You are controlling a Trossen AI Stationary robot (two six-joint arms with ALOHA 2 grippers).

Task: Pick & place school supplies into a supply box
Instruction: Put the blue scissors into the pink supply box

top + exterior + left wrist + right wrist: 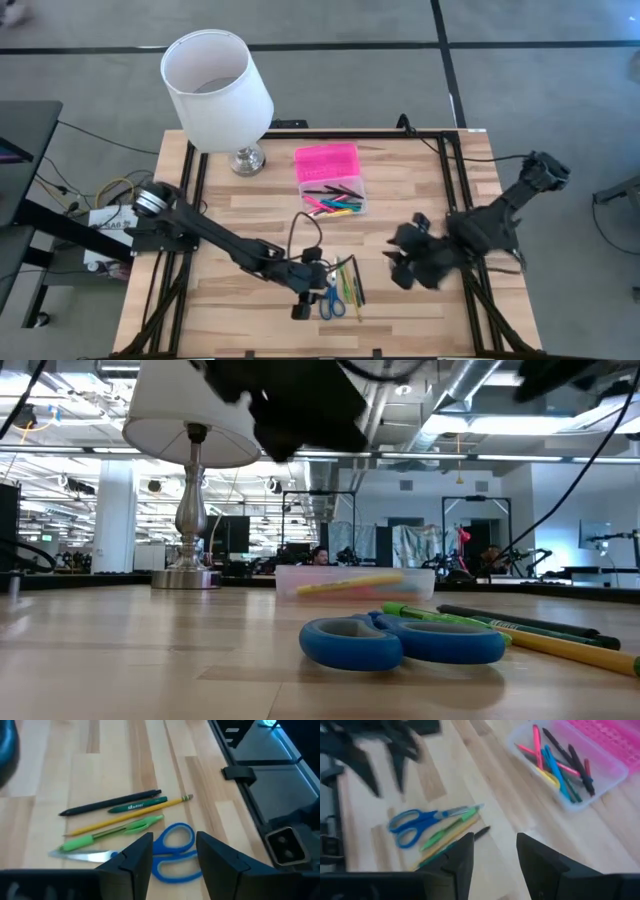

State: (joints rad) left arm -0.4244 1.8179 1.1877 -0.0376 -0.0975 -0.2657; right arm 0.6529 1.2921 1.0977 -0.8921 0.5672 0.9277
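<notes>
Blue-handled scissors point(400, 641) lie closest to the table-level camera, flat on the wooden table point(250, 300), their finger loops facing it. Just beside them rest a green pen point(112, 833), a yellow pencil point(130, 816), a green marker point(137, 806) and a dark pen point(110, 803), all roughly side by side on the near middle of the tabletop. Hovering above this small group is the left gripper point(312, 290), reached in from the left side of the table; its two dark fingers point(135, 862) stand apart with a clear gap, spread over the scissor handles, with nothing between them and no contact that can be made out. Farther back, near the table's middle, sits the supply box point(335, 195), a clear base with its pink ribbed lid point(326, 161) swung open behind it. Inside the base lie several pens and markers point(560, 762) in pink, blue, yellow, green and dark tones, crossing one another. Off to the right of the loose supplies hangs the right gripper point(405, 262), raised above bare wood, its fingers point(462, 857) partly open and holding nothing. Behind and to the left of the box stands a table lamp point(217, 85) with a white shade on a silver base.
</notes>
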